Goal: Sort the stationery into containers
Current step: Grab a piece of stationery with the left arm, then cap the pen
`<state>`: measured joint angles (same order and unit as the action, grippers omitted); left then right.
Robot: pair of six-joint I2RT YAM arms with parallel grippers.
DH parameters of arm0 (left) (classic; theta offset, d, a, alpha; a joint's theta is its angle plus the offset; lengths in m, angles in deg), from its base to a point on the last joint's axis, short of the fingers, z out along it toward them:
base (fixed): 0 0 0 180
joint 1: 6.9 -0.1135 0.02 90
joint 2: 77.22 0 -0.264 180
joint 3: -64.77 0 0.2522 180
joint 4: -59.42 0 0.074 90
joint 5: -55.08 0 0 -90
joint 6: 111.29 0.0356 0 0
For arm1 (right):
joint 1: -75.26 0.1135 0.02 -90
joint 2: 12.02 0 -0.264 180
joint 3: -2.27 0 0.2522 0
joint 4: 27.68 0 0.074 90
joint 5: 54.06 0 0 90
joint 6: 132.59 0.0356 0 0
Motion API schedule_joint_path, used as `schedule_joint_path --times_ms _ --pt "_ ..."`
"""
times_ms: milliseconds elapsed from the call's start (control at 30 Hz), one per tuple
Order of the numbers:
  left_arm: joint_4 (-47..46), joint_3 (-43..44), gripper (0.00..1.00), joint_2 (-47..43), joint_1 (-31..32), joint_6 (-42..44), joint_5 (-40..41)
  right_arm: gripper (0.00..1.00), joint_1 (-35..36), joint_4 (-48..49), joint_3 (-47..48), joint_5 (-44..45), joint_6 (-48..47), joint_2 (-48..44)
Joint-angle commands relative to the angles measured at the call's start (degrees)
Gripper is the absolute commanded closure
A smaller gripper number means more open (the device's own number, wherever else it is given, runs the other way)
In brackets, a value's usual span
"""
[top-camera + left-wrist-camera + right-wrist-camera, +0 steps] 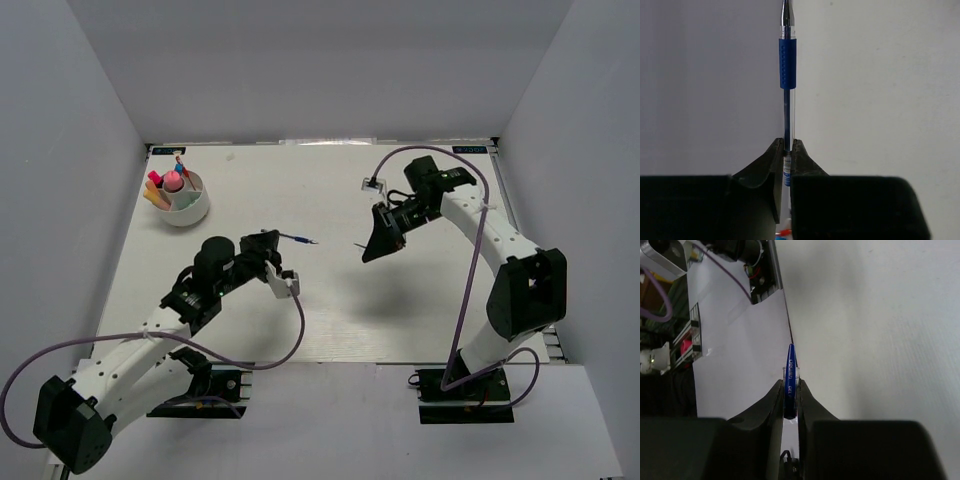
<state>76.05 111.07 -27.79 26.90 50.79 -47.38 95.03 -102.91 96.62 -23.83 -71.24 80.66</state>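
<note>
My left gripper (274, 240) is shut on a thin blue pen (298, 238), uncapped, held above the table with its tip pointing right. In the left wrist view the pen (787, 65) stands straight out from the shut gripper (787, 149). My right gripper (370, 250) is shut on a clear pen cap with a blue clip (791, 371), held above the table to the right of the pen tip, a short gap apart. The white bowl (198, 212) at the back left holds a pink round-topped stick (172, 181), an orange marker (155, 197) and other pieces.
White walls enclose the table at the left, back and right. The arm bases (465, 385) sit at the near edge. Purple cables (290, 340) loop off both arms. The bowl stands far left of both grippers.
</note>
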Motion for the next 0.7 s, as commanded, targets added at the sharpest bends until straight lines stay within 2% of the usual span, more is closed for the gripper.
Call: schedule_joint_path --times_ms 0,100,367,667 --pt "-7.0 -1.0 1.0 -2.8 0.2 17.0 -4.0 1.0 2.6 -7.1 2.1 -2.3 -5.1 0.9" --pt "-8.1 -1.2 1.0 -3.5 0.2 24.2 -6.7 1.0 4.4 -7.7 1.9 -3.0 -4.8 2.1" --pt "2.1 2.4 1.0 -1.0 2.0 36.8 -9.4 1.0 6.2 -3.4 1.6 -4.8 1.5 2.7" --pt "4.1 9.2 1.0 5.9 6.5 26.0 -0.2 1.0 5.7 1.2 2.4 -2.6 7.2 4.3"
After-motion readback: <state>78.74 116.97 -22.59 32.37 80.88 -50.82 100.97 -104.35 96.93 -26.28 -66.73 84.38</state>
